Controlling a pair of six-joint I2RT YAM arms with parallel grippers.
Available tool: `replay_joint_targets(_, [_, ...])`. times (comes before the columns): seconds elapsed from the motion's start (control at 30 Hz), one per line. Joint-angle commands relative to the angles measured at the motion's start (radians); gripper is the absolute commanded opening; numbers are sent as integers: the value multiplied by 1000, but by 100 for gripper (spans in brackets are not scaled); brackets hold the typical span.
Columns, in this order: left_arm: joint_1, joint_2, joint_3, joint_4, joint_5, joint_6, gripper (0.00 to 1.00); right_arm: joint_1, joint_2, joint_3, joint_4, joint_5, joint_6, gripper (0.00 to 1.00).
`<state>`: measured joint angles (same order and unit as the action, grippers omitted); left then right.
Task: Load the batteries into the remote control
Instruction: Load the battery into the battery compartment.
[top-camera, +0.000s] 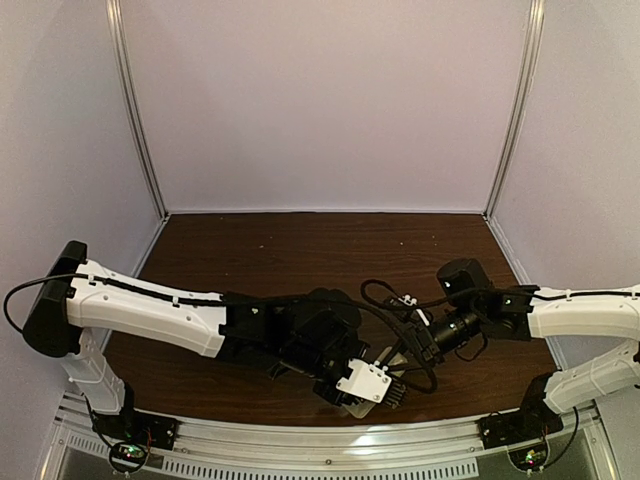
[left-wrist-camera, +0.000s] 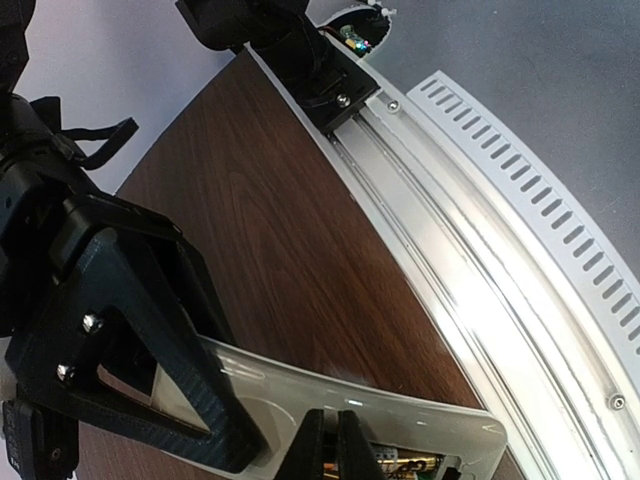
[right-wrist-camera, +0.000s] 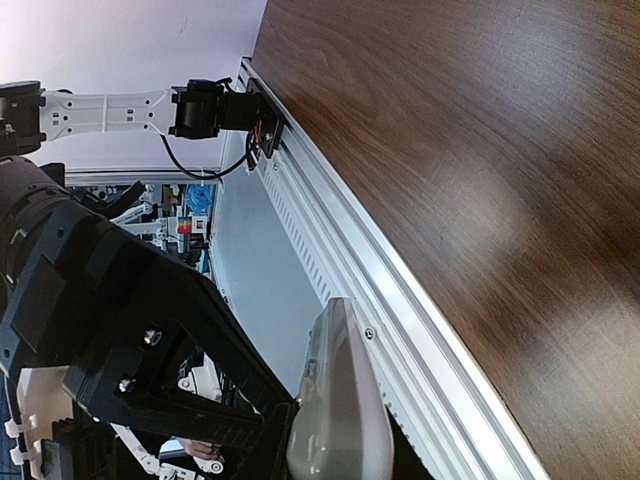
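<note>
The white remote control (left-wrist-camera: 400, 420) is held off the table, back side up, with its battery bay open at one end. A gold battery (left-wrist-camera: 405, 464) lies in the bay, and more gold shows beside it under my fingers. My left gripper (left-wrist-camera: 333, 430) has its jaws almost together, tips at the bay. My right gripper (right-wrist-camera: 335, 450) is shut on the remote (right-wrist-camera: 345, 400), seen edge-on, and its black finger (left-wrist-camera: 150, 330) clamps the other end. In the top view both grippers meet at the near edge: left (top-camera: 388, 395), right (top-camera: 398, 352), remote (top-camera: 357, 408).
The dark wooden table (top-camera: 320, 250) ends in an aluminium rail (left-wrist-camera: 480, 250) with a slotted strip, right under the remote. The arm bases are bolted to the rail (right-wrist-camera: 215, 110). Pale enclosure walls stand on three sides.
</note>
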<state>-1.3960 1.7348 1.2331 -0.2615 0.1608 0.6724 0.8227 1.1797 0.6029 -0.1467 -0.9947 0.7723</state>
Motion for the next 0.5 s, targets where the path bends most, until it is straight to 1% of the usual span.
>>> replay_joint_targets(0.0, [-14,89,-58,-196,3,2,7,-9,-80,65,234,-162,13,0])
replay_joint_targets(0.07, [-13,80,-53,-181,-1,0,8,-8,-74,59,230,-156,5,0])
replay_joint_targets(0.23, [-12,24,-61,-92,-23,-9,19,-3,-51,52,179,-132,-44,0])
replay_joint_targets(0.47, [-13,-48,-64,-4,-19,6,21,16,-7,38,179,-108,-64,0])
